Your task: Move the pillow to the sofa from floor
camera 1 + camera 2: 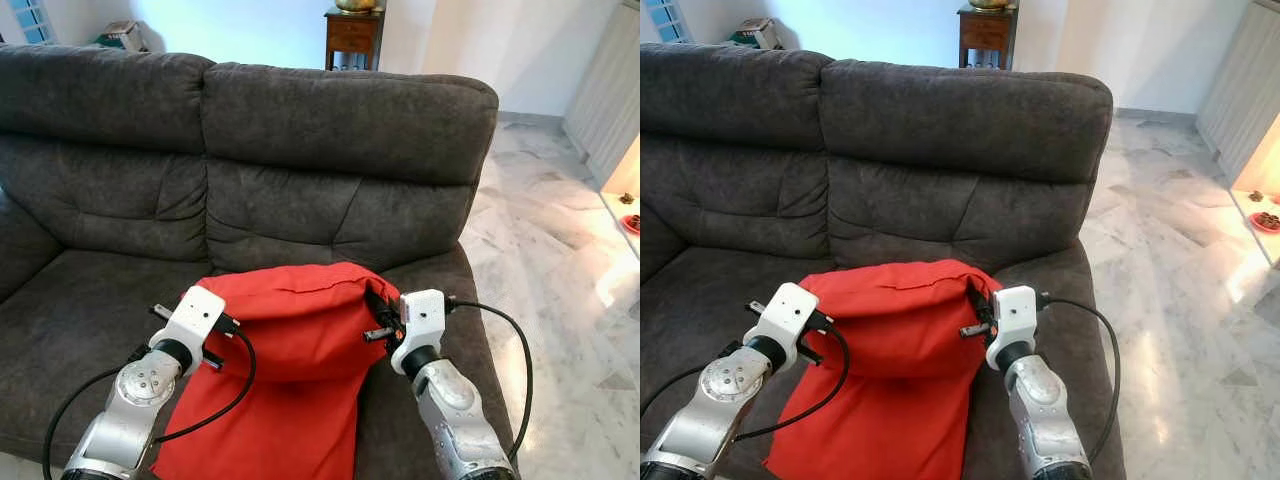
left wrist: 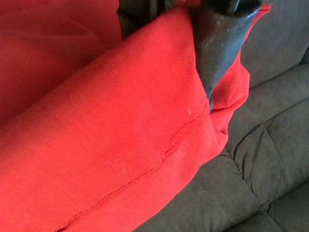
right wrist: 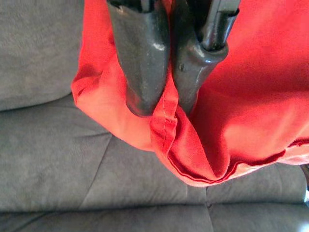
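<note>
The red pillow (image 1: 290,340) hangs between my two grippers above the seat of the dark grey sofa (image 1: 330,130), its lower part drooping toward the front edge of the seat. My left gripper (image 1: 225,308) is shut on the pillow's left edge; the left wrist view has red fabric (image 2: 106,135) between its black fingers (image 2: 217,53). At the pillow's upper right corner my right gripper (image 1: 378,305) is shut on it. Seen from the right wrist, both fingers (image 3: 142,63) pinch a seamed fold of the cloth (image 3: 166,125) over the grey cushion.
The sofa's backrest rises just behind the pillow. A wooden side table (image 1: 352,35) stands behind the sofa. Marble floor (image 1: 560,260) lies to the right, with a white cabinet (image 1: 610,90) and a red dish (image 1: 632,222) at the far right.
</note>
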Controlling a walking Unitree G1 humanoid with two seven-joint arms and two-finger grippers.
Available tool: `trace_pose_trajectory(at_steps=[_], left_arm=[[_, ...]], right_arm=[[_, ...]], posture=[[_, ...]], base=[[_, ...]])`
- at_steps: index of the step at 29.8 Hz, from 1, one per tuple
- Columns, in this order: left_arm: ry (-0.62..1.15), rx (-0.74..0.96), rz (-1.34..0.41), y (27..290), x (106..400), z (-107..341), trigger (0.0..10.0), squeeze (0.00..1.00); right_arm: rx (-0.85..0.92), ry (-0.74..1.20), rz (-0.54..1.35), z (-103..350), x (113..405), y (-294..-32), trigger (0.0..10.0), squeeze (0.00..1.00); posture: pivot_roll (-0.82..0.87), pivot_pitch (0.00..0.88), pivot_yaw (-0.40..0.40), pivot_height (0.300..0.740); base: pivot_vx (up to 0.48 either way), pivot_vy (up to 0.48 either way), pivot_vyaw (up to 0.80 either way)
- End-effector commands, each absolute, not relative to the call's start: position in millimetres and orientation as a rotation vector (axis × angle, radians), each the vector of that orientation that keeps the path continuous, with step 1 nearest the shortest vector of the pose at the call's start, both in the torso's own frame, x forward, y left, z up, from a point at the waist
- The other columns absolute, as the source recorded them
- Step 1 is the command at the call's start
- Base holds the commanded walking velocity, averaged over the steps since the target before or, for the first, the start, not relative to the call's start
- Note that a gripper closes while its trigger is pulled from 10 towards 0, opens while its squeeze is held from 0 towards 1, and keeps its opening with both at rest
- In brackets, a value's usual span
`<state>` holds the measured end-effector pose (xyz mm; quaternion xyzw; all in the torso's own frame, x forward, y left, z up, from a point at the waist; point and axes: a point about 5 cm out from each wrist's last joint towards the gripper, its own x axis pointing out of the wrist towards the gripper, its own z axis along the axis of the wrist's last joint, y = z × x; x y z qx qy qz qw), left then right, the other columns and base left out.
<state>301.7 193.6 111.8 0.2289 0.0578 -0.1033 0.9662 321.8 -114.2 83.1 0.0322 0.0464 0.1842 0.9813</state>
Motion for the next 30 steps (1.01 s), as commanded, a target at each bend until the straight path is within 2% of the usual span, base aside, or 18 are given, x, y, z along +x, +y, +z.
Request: trace_pose_trajectory(at_steps=[1, 18, 19, 20, 21, 22, 23, 24, 25, 30], left_arm=[[0.152, 0.476, -0.206, 194.9, 301.7, 107.0, 10.0, 0.0], [0.148, 0.476, -0.209, 193.7, 301.8, 107.3, 10.0, 0.0], [0.148, 0.477, -0.208, 193.7, 301.8, 107.2, 10.0, 0.17], [0.148, 0.477, -0.208, 193.6, 301.8, 107.2, 10.0, 0.17], [0.148, 0.478, -0.207, 193.7, 301.8, 107.2, 10.0, 0.41], [0.147, 0.478, -0.204, 193.8, 301.8, 107.4, 10.0, 0.71], [0.147, 0.478, -0.203, 193.9, 301.8, 107.4, 10.0, 0.78], [0.146, 0.479, -0.202, 194.0, 301.8, 107.5, 10.0, 1.0], [0.145, 0.479, -0.201, 194.2, 301.9, 107.7, 10.0, 1.0], [0.14, 0.48, -0.199, 194.1, 302.2, 108.2, 10.0, 1.0]], right_arm=[[0.069, 0.123, 0.366, 76.7, 319.4, -116.0, 10.0, 0.0], [0.086, 0.123, 0.329, 72.5, 319.0, -119.8, 10.0, 0.0], [0.086, 0.124, 0.329, 72.4, 318.9, -119.8, 10.0, 0.0], [0.087, 0.124, 0.329, 72.4, 318.9, -119.9, 10.0, 0.0], [0.088, 0.123, 0.328, 72.5, 318.8, -119.9, 10.0, 0.0], [0.095, 0.122, 0.328, 72.6, 318.7, -119.7, 10.0, 0.04], [0.098, 0.122, 0.329, 72.5, 318.6, -119.6, 10.0, 0.24], [0.1, 0.115, 0.329, 73.1, 318.7, -119.5, 10.0, 0.93], [0.104, 0.105, 0.33, 74.2, 318.8, -119.3, 10.0, 1.0], [0.103, 0.098, 0.326, 76.4, 320.2, -118.8, 10.0, 1.0]], posture=[[0.08, 0.075, -0.001, 0.74], [0.08, 0.085, 0.002, 0.74], [0.08, 0.085, 0.003, 0.74], [0.08, 0.085, 0.003, 0.74], [0.08, 0.085, 0.003, 0.74], [0.08, 0.087, 0.003, 0.74], [0.08, 0.087, 0.003, 0.74], [0.08, 0.087, 0.003, 0.74], [0.09, 0.087, 0.003, 0.74], [0.09, 0.087, 0.001, 0.74]], base=[[0.0, 0.0, 0.0], [0.0, 0.0, 0.0], [0.0, 0.0, 0.0], [0.0, 0.0, 0.0], [0.0, 0.0, 0.0], [0.0, 0.0, 0.0], [0.0, 0.0, 0.0], [0.0, 0.0, 0.0], [0.0, 0.0, 0.0], [0.0, 0.0, 0.0]])
